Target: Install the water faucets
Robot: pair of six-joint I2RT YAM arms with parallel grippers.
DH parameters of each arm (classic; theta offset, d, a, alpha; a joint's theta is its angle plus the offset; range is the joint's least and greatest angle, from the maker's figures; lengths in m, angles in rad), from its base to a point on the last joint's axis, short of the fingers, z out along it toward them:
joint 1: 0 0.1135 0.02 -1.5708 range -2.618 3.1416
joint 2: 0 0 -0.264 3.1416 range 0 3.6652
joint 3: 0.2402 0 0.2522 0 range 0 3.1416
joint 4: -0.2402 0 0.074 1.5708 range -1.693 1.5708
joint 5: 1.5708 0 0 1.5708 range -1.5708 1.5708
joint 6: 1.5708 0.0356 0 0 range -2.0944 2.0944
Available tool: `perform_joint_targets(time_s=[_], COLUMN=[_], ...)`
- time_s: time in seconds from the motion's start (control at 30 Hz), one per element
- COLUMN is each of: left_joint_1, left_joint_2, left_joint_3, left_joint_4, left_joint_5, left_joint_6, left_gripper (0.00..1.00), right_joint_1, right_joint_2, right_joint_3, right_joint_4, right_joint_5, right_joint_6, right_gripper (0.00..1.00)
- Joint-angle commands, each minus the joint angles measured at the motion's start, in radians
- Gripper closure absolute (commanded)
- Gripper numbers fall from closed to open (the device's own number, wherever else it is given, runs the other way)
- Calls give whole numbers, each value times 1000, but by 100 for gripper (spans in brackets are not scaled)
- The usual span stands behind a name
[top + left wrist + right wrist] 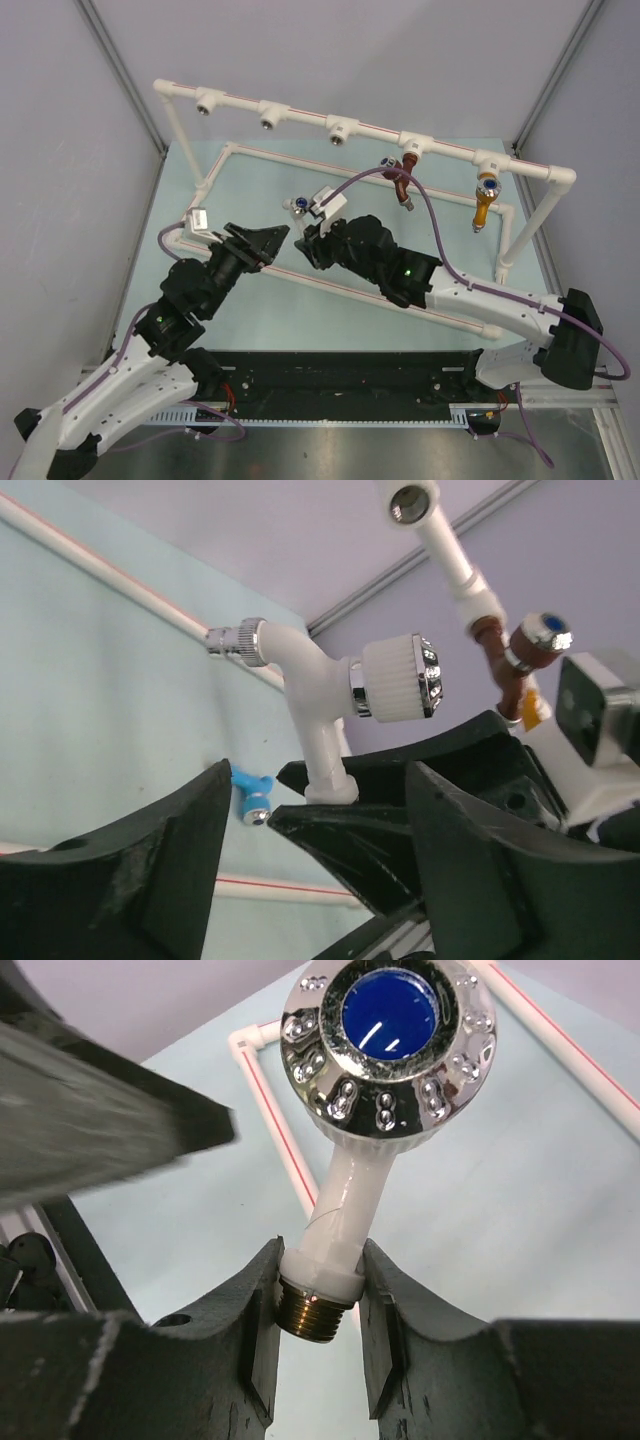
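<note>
A white faucet with a chrome knob and blue cap is pinched at its collar by my right gripper, brass thread showing below the fingers. In the top view that right gripper holds the white faucet above the table's middle. My left gripper stands open just to its left. In the left wrist view the left gripper has its fingers spread wide around the white faucet without touching it. A light blue faucet lies on the table. A brown faucet and an orange-yellow faucet hang from the pipe frame's tees.
The white pipe frame runs across the back with three open tee sockets on its left half. Its lower rail crosses under both grippers. The pale green table is walled in on both sides.
</note>
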Motion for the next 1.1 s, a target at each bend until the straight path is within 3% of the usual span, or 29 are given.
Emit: perform_joint_targets(time_s=[0.0,0.03,0.13,0.27,0.3,0.4,0.53,0.63,0.8,1.07], left_joint_1=[-1,-1,4,16,18,16,18,18,16,16], left_joint_2=[-50,-56,-79,-4,19,102,126,126,174,277], left_joint_3=[55,83,142,285,322,434,473,459,463,503], left_joint_4=[-36,-52,-85,-260,-300,-433,-503,-513,-532,-550], left_joint_5=[20,27,102,314,443,614,743,820,810,935], left_joint_6=[228,325,549,800,844,975,1151,1249,1323,1372], left_gripper=[19,10,1,0,0,0,0,0,0,1], right_joint_1=[-26,-27,-35,-73,-81,-112,-115,-115,-113,-90], right_joint_2=[-111,-137,-175,-244,-255,-295,-336,-366,-398,-393], right_joint_3=[33,33,33,33,33,33,33,33,33,33], right_joint_4=[-39,-87,-164,-270,-290,-362,-462,-516,-542,-580], right_joint_5=[-4,-10,-38,-165,-225,-344,-444,-524,-642,-659], right_joint_6=[-46,-58,-118,-214,-234,-303,-408,-480,-546,-587], right_gripper=[100,100,100,100,100,100,100,100,100,100])
